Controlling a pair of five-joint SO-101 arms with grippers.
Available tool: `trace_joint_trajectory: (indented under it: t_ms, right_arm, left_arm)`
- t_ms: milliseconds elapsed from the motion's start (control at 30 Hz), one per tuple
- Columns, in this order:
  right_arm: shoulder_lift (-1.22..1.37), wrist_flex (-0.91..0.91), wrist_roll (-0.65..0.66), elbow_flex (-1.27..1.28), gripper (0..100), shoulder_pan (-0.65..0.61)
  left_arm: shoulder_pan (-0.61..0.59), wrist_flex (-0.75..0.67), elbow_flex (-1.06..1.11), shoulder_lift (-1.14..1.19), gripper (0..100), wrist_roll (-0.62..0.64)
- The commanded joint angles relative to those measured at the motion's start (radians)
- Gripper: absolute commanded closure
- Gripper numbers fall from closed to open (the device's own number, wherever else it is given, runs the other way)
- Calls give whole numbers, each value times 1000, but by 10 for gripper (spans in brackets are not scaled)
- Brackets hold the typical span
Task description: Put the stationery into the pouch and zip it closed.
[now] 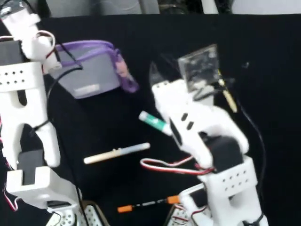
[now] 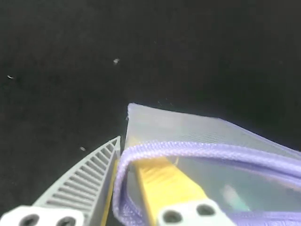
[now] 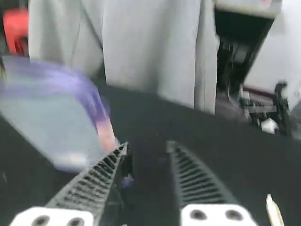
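A translucent grey pouch [image 1: 91, 70] with a purple zipper rim is held up over the back left of the black table. My left gripper [image 1: 57, 55] is shut on the pouch [image 2: 197, 141] rim, its yellow-taped finger [image 2: 157, 181] inside the mouth and its grey finger [image 2: 89, 176] outside. My right gripper [image 1: 157, 75] hangs open and holds nothing, just right of the pouch's pink tag [image 1: 123, 69]; from the right wrist, the gripper [image 3: 146, 149] points toward the pouch [image 3: 51, 113]. A green-capped marker [image 1: 154, 122], a cream pen [image 1: 117, 153] and an orange-tipped pen [image 1: 146, 205] lie on the table.
A yellow pencil [image 1: 228, 96] lies beyond the right arm, also seen as a pencil [image 3: 273, 209] from the right wrist. Red and white cables [image 1: 169, 165] loop beside the right arm's base. The left arm's base [image 1: 33, 183] stands at the front left.
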Motion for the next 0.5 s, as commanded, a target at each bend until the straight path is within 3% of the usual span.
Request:
trace_joint_trajectory:
  t_ms: [0, 233, 467]
  right_arm:
    - [28, -17, 71, 51, 783, 117]
    - [375, -181, 106, 22, 789, 428]
    - [938, -181, 281, -320, 789, 514]
  left_arm:
    - [-54, -29, -36, 21, 973, 3]
    - [-58, -29, -36, 52, 973, 3]
    - [-56, -29, -31, 52, 973, 3]
